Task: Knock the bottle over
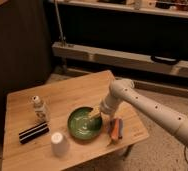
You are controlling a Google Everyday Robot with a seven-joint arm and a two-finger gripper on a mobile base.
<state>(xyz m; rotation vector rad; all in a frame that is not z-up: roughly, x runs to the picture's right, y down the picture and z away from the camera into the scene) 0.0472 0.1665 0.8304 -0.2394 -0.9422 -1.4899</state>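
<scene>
The bottle [39,110] is small, clear plastic with a white cap and a pale label. It stands upright on the left part of the wooden table [72,90]. My white arm reaches in from the right. My gripper [93,115] hangs over the right side of a green bowl [85,124], well to the right of the bottle and apart from it.
A white translucent cup [58,142] stands near the table's front edge. A black bar with a white stripe [33,133] lies below the bottle. An orange and grey packet [116,128] lies right of the bowl. Dark shelving stands behind the table.
</scene>
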